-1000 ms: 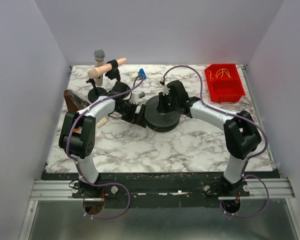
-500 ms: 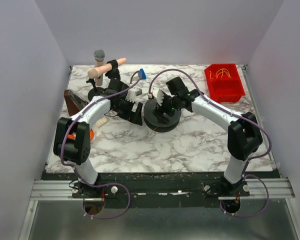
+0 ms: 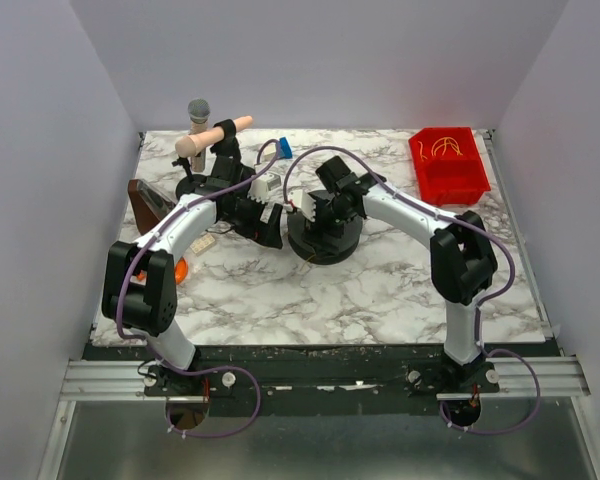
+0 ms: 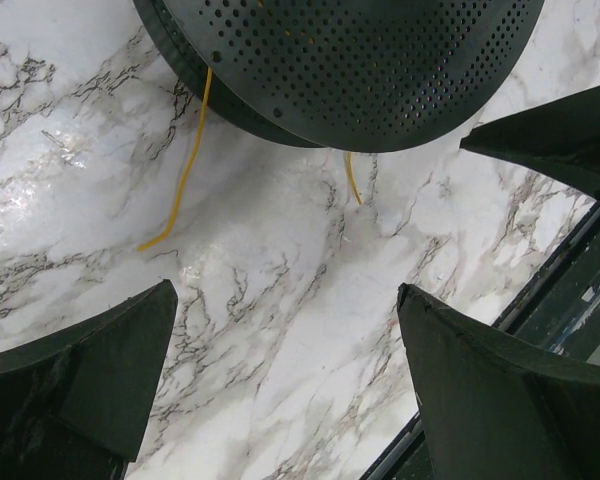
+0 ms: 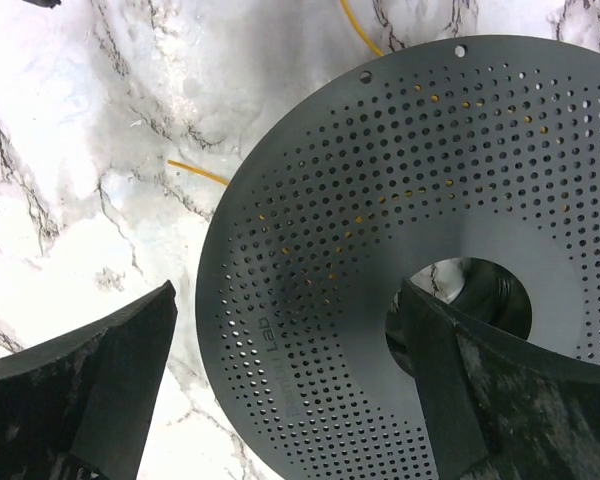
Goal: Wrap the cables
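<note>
- While both arms crowd the black perforated spool [image 3: 325, 238] in the top view, neither holds anything. The left gripper [image 4: 285, 295] has its jaws spread wide with only bare marble table [image 4: 280, 400] between them.
- The right gripper [image 5: 287, 290] is equally wide and also empty. The spool's upper disc fills the gap ahead of its jaws and runs under the finger on the view's right side.
- The cables [image 4: 187, 160] show as hair-thin yellow strands coming out from under the spool's rim.
- In the left wrist view, the longer strand drops from the rim toward the jaws. Its free end kinks sideways just ahead of the finger on the view's left side, outside the gap rather than within it.
- A shorter strand [image 4: 351, 178] pokes out of the rim ahead of the gap, nearer the other finger.
- The long strand's axis runs roughly from the spool toward the jaws, so I judge that the jaws would close across it rather than along it.
- From the right wrist, one short strand [image 5: 195, 171] lies on the marble beyond the disc's edge, ahead of the left-side finger and slanted crosswise. Yellow also glints through the disc's holes.
- The left arm looks nearer to a loose tail. Its coming move likely needs a forward reach with a shift toward that left-side finger.
- More strands sit in the red bin [image 3: 448, 190], well apart from both grippers.
</note>
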`<state>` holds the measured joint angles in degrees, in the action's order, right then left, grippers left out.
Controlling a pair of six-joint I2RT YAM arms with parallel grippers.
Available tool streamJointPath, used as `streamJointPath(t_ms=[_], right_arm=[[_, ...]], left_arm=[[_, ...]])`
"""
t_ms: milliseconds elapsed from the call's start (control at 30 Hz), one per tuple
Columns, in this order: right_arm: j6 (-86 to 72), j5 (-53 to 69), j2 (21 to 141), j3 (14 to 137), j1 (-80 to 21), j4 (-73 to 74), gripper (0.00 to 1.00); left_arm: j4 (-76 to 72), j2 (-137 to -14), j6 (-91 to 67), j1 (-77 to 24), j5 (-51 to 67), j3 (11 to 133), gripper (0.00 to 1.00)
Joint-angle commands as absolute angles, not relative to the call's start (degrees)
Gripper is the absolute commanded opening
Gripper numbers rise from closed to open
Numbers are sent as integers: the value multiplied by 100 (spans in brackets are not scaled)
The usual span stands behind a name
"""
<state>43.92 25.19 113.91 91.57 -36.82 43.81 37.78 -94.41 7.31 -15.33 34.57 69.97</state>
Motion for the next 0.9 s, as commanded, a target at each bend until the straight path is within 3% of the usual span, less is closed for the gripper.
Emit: streamJointPath(t_ms=[0, 133, 333, 500, 600, 733, 867], right_arm=[[4229, 2357, 11593, 9193, -3718, 4501, 98], [3246, 1987, 11575, 9281, -3727, 3965, 90], [2015, 1575, 11681, 9159, -3727, 3543, 53], [654, 801, 11409, 8614, -3665, 2709, 27], [-550, 362, 11320, 8508, -3534, 2330, 27], [-1825, 27, 11329, 8534, -3393, 1927, 36], [-2574, -307, 11460, 8542, -3270, 1415, 35]], left_arm=[[3762, -9387, 817, -1521, 3525, 7014, 99], [3762, -9247, 914, -1521, 3314, 7031, 99], [3683, -9027, 1002, -1512, 3190, 6987, 99], [3683, -8982, 1020, -1468, 3208, 6970, 99], [3665, -8965, 1002, -1459, 3234, 6978, 99], [3665, -8956, 949, -1441, 3296, 7005, 99], [3709, -8912, 940, -1433, 3305, 7058, 99]])
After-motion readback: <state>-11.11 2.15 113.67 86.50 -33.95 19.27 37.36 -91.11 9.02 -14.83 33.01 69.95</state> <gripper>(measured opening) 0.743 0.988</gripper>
